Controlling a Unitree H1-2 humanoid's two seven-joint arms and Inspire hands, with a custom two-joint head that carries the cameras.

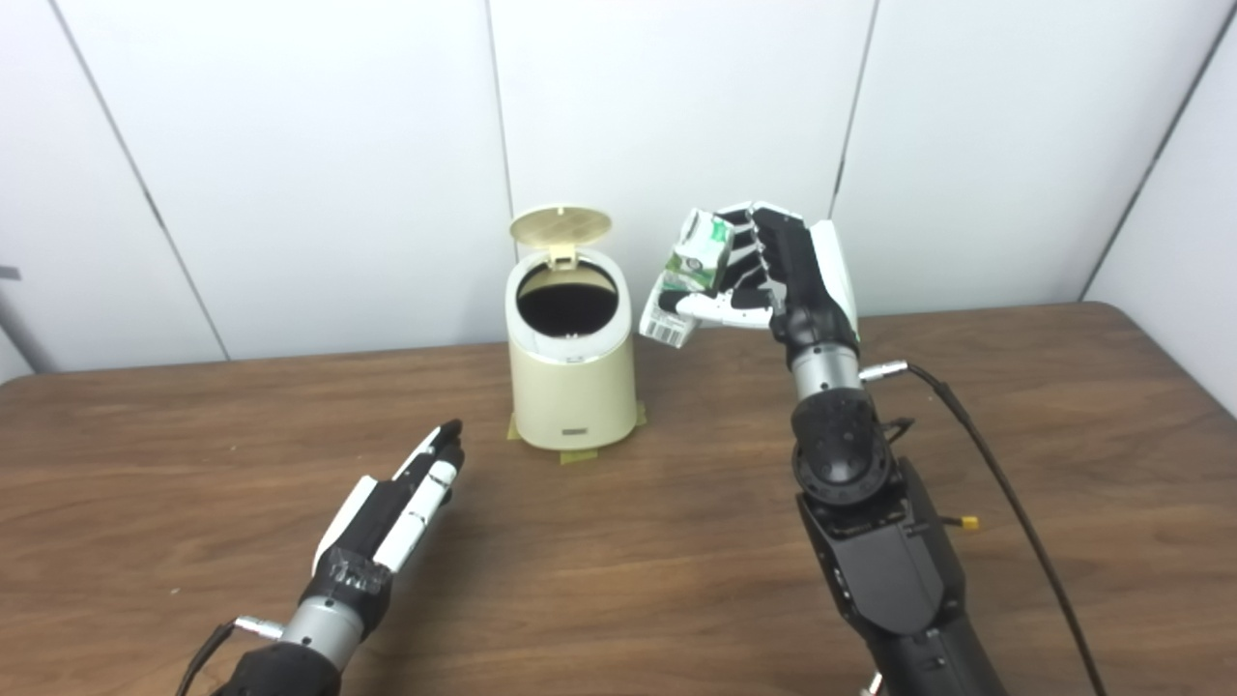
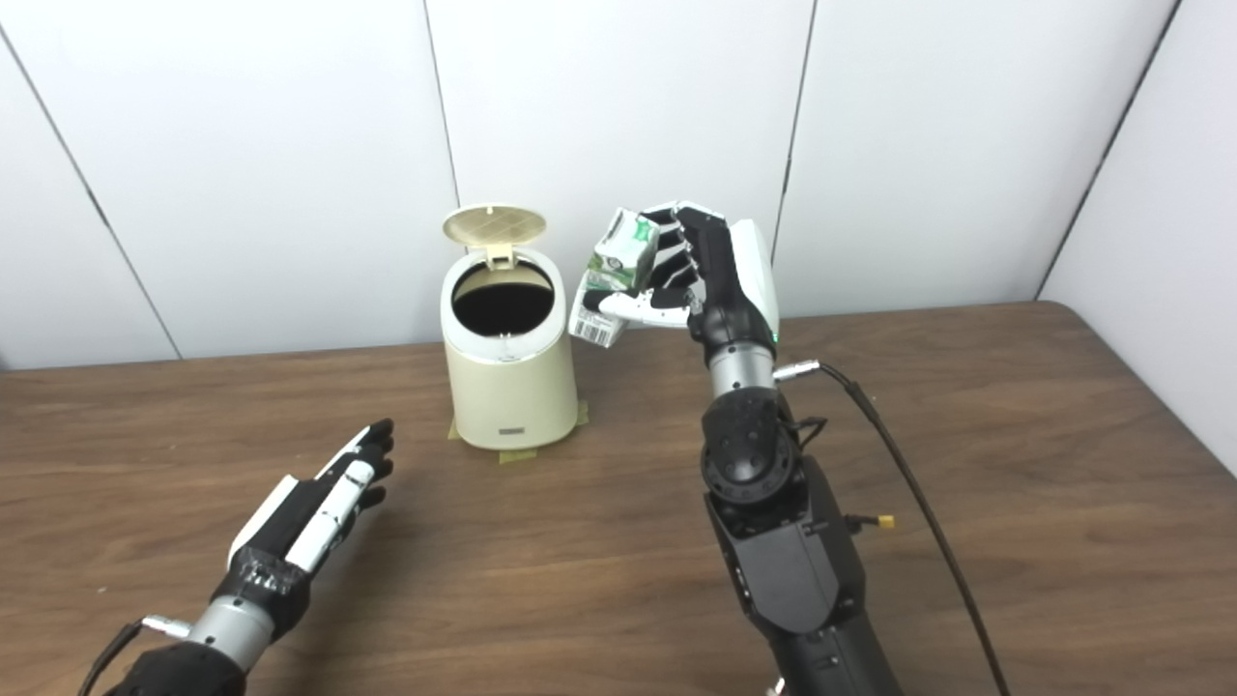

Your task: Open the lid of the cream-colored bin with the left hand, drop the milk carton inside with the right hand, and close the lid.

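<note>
Milk carton (image 1: 694, 275) | green-white, print unreadable | right hand (image 1: 788, 275) holds

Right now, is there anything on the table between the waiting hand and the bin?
No. In both views only bare wood lies between the left hand and the bin; the carton is held beside the bin.

Two head cameras side by side, looking forward and down over desk (image 1: 618, 580) toward white wall panels. Medium-near range. Both share whole scene; right eye view shifts things leftward.
</note>
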